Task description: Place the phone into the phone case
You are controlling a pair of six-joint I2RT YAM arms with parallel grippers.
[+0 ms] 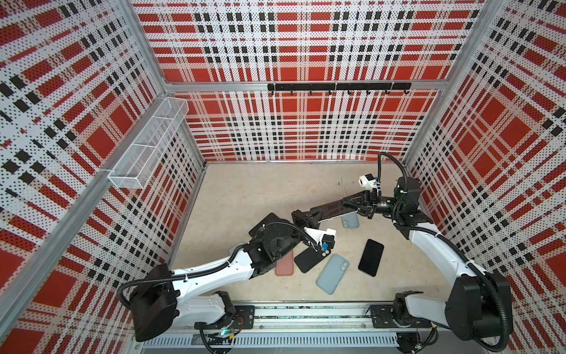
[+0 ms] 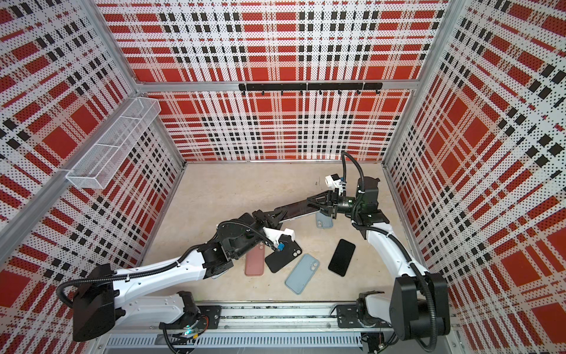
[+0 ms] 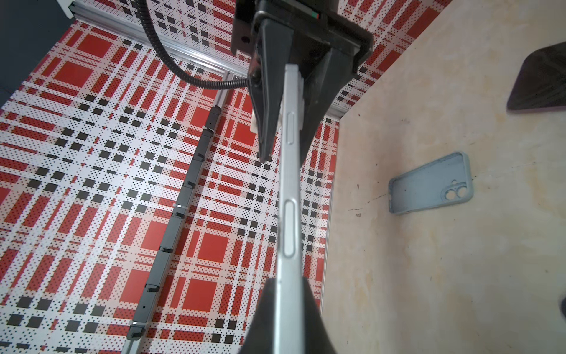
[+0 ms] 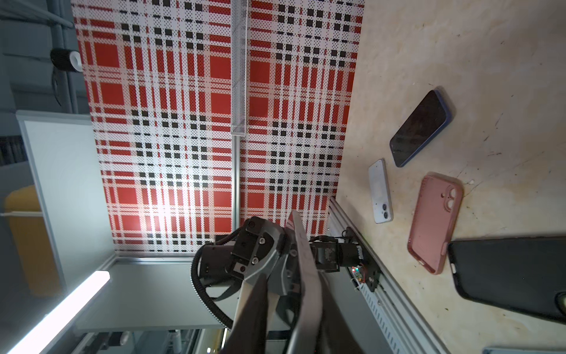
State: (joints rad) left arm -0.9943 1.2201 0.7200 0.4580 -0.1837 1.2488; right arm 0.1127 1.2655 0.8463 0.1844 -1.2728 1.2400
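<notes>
Over the beige tabletop, left gripper clamps one end of a slim silver phone and right gripper is closing around the other, probably handing it over above the grey-blue soft case.

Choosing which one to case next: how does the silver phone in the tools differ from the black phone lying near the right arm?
The silver phone hangs above the table, gripped at one end by the left tool, with the right tool closing around the other; the black phone lies flat, untouched. The silver phone shows a bright metal edge; the black phone looks all dark. Both are slim and show a dark face.
</notes>
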